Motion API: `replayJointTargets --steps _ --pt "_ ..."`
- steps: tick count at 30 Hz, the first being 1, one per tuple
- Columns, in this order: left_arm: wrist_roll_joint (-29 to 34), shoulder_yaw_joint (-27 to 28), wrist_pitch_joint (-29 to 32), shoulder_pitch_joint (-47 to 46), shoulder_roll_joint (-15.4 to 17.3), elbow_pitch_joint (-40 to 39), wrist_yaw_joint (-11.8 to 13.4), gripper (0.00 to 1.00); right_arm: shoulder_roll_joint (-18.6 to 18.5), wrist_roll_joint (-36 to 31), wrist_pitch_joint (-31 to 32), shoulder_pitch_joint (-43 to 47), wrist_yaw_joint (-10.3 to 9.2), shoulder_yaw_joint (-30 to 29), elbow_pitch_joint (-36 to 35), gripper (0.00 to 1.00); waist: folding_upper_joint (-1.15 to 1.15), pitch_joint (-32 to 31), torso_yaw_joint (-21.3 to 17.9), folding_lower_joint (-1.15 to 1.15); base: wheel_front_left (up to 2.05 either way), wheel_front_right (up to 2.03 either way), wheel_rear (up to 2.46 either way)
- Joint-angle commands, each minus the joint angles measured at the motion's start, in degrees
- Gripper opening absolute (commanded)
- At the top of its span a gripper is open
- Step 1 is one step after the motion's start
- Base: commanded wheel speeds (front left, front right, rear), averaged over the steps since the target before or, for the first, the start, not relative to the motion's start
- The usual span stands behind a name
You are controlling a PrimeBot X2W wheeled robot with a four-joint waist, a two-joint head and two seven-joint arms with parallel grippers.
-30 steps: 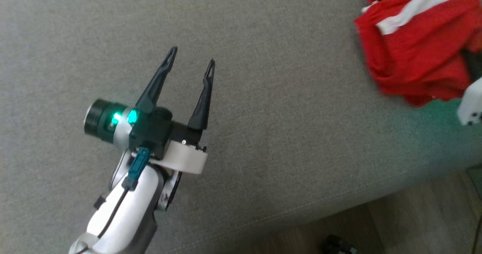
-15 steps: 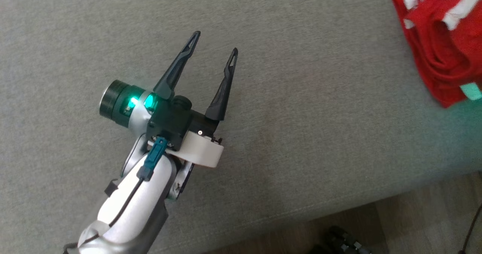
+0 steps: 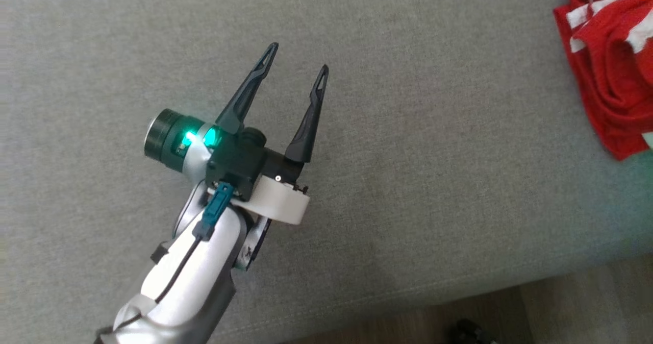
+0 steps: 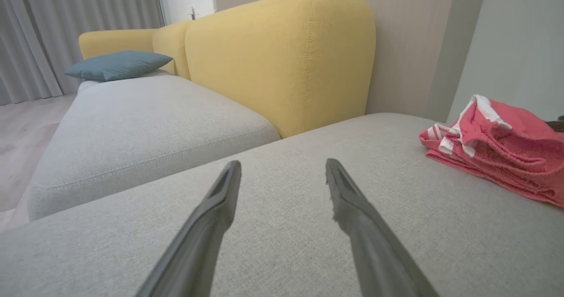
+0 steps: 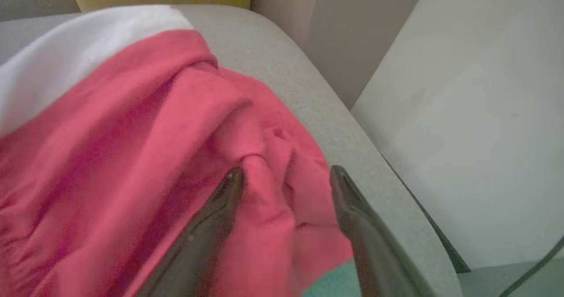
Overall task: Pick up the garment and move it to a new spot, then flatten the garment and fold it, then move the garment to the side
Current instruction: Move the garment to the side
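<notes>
The garment (image 3: 607,78) is red with white stripes and lies bunched at the far right end of the grey sofa seat (image 3: 433,155). In the left wrist view the garment (image 4: 498,151) rests to the right of my fingers. My left gripper (image 3: 298,57) hovers open over bare seat fabric, well left of the garment, and my left gripper (image 4: 282,164) holds nothing. My right gripper (image 5: 286,170) is open directly over the garment (image 5: 132,156), its fingers spread on either side of a raised fold near the seat's right edge.
A yellow backrest (image 4: 282,59) rises behind the seat, with a blue cushion (image 4: 116,64) on the neighbouring seat section. The seat's front edge meets the wooden floor (image 3: 561,308). A pale wall panel (image 5: 476,125) stands just past the seat's right edge.
The head camera has swung, so the garment now sits further right in its picture. The right arm's pale casing has left the frame edge. My left gripper keeps its open stance.
</notes>
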Motion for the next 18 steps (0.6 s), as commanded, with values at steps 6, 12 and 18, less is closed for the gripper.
replayJointTargets --steps 6,12,18 --pt "-1.23 2.69 -0.28 3.64 0.46 -2.45 1.43 1.0 4.65 -4.65 -8.28 13.76 -0.04 -8.07 -12.26 1.0 0.0 -6.12 1.5 0.0 0.0 0.0 0.0" --pt "-2.8 5.83 -0.28 9.02 1.53 -3.3 3.8 1.0 14.95 -7.48 -10.52 25.7 -0.04 -8.58 -31.92 1.0 0.0 -11.34 3.05 0.0 0.0 0.0 0.0" --pt "-4.41 8.96 -0.29 14.43 2.54 -4.19 6.3 1.0 22.46 -7.96 -9.5 33.64 -0.04 -1.83 -47.26 1.0 0.0 -15.48 6.27 0.0 0.0 0.0 0.0"
